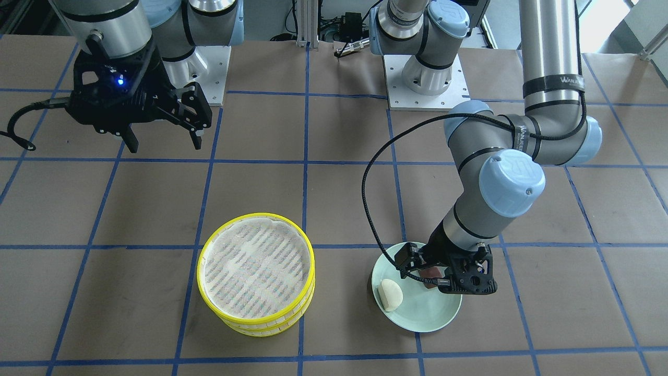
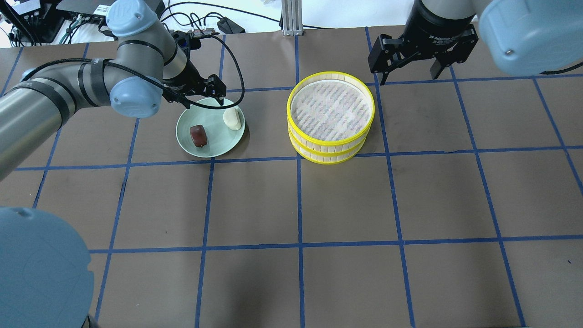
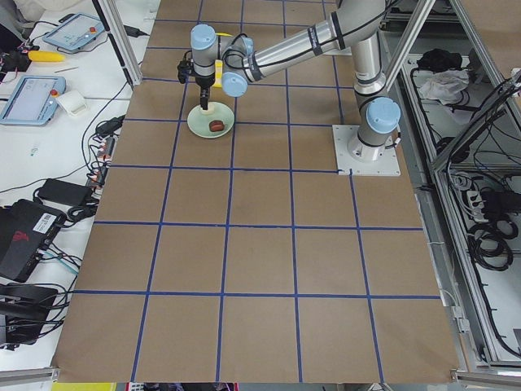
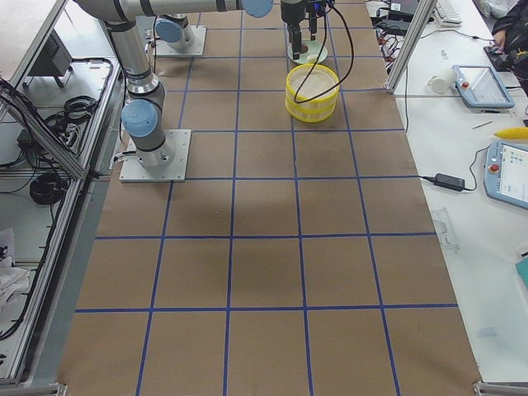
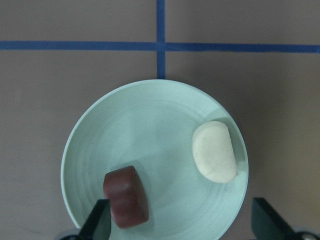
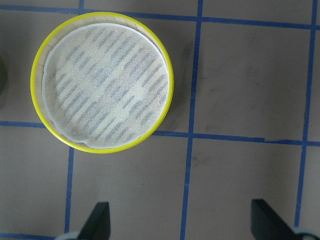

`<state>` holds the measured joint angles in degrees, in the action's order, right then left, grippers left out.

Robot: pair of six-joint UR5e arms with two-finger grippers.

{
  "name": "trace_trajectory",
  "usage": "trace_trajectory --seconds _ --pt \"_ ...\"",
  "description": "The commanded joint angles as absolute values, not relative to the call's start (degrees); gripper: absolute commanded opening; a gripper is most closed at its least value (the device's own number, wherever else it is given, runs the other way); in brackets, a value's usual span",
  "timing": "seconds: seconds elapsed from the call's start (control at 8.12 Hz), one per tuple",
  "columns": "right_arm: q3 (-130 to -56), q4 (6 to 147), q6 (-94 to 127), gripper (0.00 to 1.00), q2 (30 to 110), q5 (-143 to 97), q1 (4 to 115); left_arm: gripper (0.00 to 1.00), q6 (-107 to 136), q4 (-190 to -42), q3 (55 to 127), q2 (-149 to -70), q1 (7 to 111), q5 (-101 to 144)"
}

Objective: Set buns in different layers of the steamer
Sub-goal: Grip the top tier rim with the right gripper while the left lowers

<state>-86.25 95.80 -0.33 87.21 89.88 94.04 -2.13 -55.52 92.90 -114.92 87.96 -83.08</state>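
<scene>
The cream-white bun (image 5: 215, 151) and the dark reddish-brown bun (image 5: 126, 196) lie apart on a pale green plate (image 5: 150, 135). In the overhead view the cream bun (image 2: 231, 119) is on the plate's right and the brown bun (image 2: 199, 135) is left of centre. My left gripper (image 2: 203, 98) hangs open and empty just above the plate (image 2: 214, 139); its fingers (image 5: 100, 222) hover above the brown bun. The two-tier steamer (image 2: 328, 146) stands stacked, and its top liner is bare. My right gripper (image 2: 407, 75) is open and empty, high beyond the steamer (image 6: 170, 95).
Brown paper with a blue tape grid covers the table. The plate (image 1: 428, 313) and the steamer (image 1: 261, 318) stand about half a plate's width apart. The left arm's black cable (image 1: 368, 209) loops over the table beside the plate. Both arm bases are at the robot's edge.
</scene>
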Motion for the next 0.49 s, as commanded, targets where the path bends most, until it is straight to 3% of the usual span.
trace_trajectory --seconds 0.0,0.25,0.37 --pt "-88.2 103.6 2.8 1.00 81.2 89.8 94.8 1.00 -2.8 -50.5 93.3 -119.3 88.0 -80.9" --pt "-89.8 109.1 4.4 1.00 76.7 89.7 94.9 0.99 -2.5 -50.1 93.3 -120.8 88.0 -76.7" --pt "-89.9 112.2 4.3 1.00 74.0 90.1 94.8 0.93 -2.4 -50.1 93.3 -121.4 88.0 -76.7"
